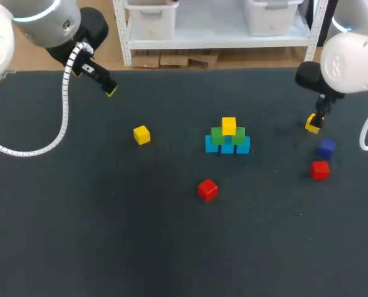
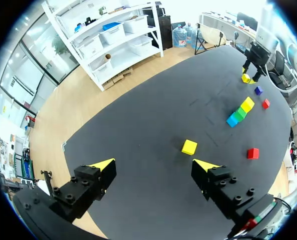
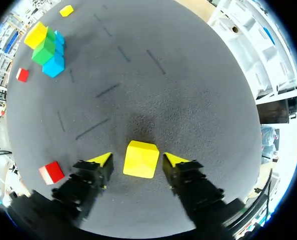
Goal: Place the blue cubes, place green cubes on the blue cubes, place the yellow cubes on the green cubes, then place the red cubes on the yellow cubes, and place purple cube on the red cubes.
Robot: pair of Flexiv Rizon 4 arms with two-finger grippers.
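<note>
A small yellow cube sits on the dark table between the spread fingers of the right gripper, which do not touch it. A purple cube and a red cube lie close by. Mid-table, blue cubes carry green cubes and a second yellow cube; the left gripper hangs open, well apart.

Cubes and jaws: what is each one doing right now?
Blue cubes: in a row on the table.
Green cubes: stacked on the blue cubes.
Top yellow cube: stacked on the green cubes.
Left yellow cube: loose on the table.
Right yellow cube: between the open right jaws, not gripped.
Red cubes: both loose, unstacked.
Purple cube: loose, unstacked.
Left jaws: open, empty.
</note>
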